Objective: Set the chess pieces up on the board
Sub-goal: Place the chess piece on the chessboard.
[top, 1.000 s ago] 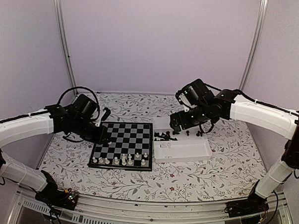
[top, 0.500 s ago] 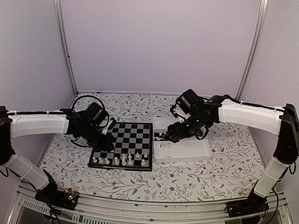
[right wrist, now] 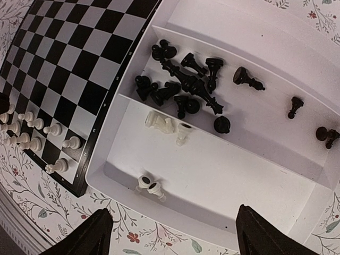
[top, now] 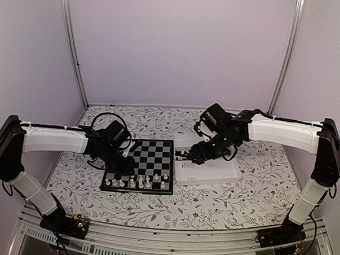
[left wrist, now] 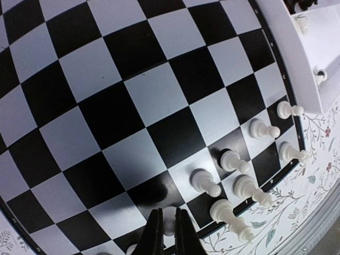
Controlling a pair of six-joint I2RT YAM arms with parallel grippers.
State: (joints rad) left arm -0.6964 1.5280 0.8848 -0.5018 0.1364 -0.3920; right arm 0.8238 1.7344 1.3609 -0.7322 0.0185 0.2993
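The board (top: 152, 151) lies mid-table, with several white chess pieces (top: 140, 182) on its near rows. My left gripper (top: 125, 169) is low over the board's near left part. In the left wrist view (left wrist: 169, 213) it is shut on a small white piece (left wrist: 169, 223) at the near edge squares, next to standing white pieces (left wrist: 204, 182). My right gripper (top: 198, 156) hovers open and empty above the white tray (top: 235, 178). The right wrist view (right wrist: 174, 228) shows black pieces (right wrist: 183, 87) in the tray's far compartment and a few white pieces (right wrist: 159, 122) in the near one.
The tray (right wrist: 239, 175) sits against the board's right edge (right wrist: 98, 133). Two more white pieces (right wrist: 150, 186) lie by the tray's near wall. A floral cloth (top: 212, 203) covers the table. Purple walls and metal posts (top: 72, 44) enclose the back and sides.
My left gripper has moved right from the board's left edge onto its near rows. My right gripper has come down over the tray.
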